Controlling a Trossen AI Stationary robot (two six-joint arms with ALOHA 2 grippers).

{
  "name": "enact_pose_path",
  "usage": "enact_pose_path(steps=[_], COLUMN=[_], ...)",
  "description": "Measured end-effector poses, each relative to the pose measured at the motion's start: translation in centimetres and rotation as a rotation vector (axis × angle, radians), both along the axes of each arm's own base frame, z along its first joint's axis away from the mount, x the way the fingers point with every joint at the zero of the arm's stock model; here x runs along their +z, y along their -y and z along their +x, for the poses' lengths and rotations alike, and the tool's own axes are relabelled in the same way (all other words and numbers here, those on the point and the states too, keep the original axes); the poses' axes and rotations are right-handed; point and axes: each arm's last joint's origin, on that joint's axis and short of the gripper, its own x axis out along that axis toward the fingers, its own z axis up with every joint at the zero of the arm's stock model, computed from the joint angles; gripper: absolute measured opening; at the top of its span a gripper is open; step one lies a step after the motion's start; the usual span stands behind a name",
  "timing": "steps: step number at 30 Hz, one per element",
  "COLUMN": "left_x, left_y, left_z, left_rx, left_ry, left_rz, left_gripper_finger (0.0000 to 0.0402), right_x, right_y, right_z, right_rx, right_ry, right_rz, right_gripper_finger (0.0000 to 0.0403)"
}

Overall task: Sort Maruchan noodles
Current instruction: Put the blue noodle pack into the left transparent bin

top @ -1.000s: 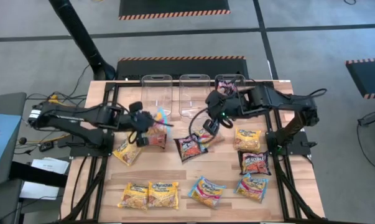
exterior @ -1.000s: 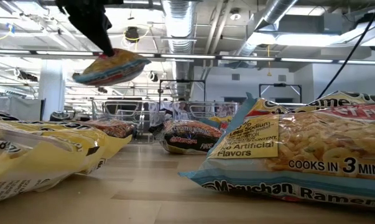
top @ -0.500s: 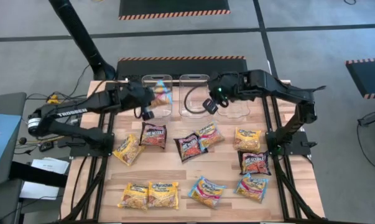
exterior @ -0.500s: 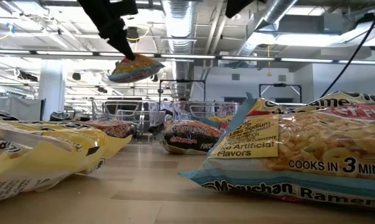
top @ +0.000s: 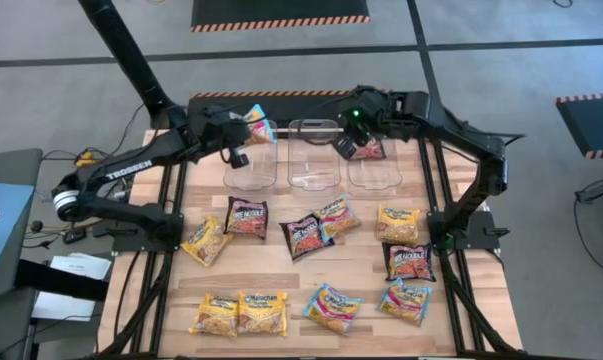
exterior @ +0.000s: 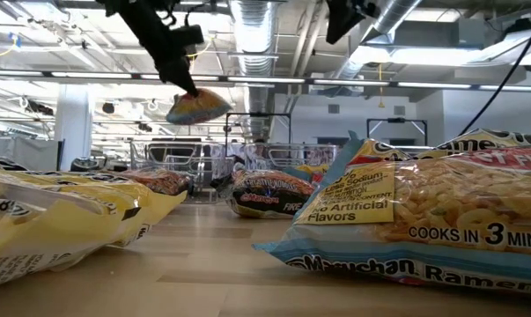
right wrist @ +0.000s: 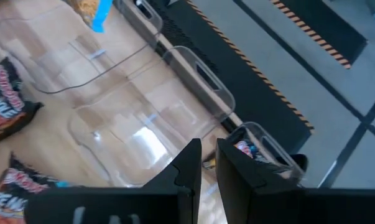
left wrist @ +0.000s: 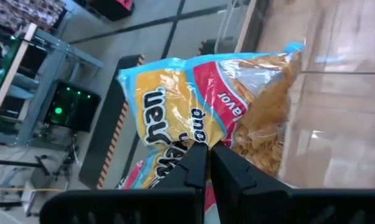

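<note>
Left claw carries a blue packet over the left bin; right claw hangs over the right bin with nothing in it.

The left claw [top: 243, 128] is pinched tight on one end of a glossy, crinkly blue-pink packet [top: 258, 124], which hangs slack just beyond its fingertips above the clear left bin [top: 251, 160], likely so it can drop straight in. The right claw [top: 347, 135] hovers with its fingers nearly together, gripping nothing I can see, over the right bin [top: 373, 158], where a dark maroon packet [top: 369, 149] lies just below it. The middle bin [top: 314, 155] sits between the two claws. The other flat packets [top: 311, 232] lie spread on the wooden table [top: 361, 275], well back from both claws.
</note>
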Motion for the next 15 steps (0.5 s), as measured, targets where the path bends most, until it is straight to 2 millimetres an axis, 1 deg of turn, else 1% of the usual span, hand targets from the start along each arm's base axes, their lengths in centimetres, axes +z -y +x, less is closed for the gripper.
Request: enact_pose_path(steps=[6, 15], left_x=[-1.7, -4.1], left_y=[-1.6, -3.3], left_z=[1.1, 2.7], left_rx=[0.004, 0.009], left_ry=[-0.091, -0.203], left_rz=[0.017, 0.041], left_gripper_finger=[0.0000, 0.0000], right_x=[0.1, 0.4], right_y=[1.6, 3.6], right_z=[-0.5, -1.1], right_rx=[0.003, 0.006], right_ry=[-0.032, -0.046], right_rz=[-0.034, -0.089], right_gripper_finger=[0.0071, 0.0071])
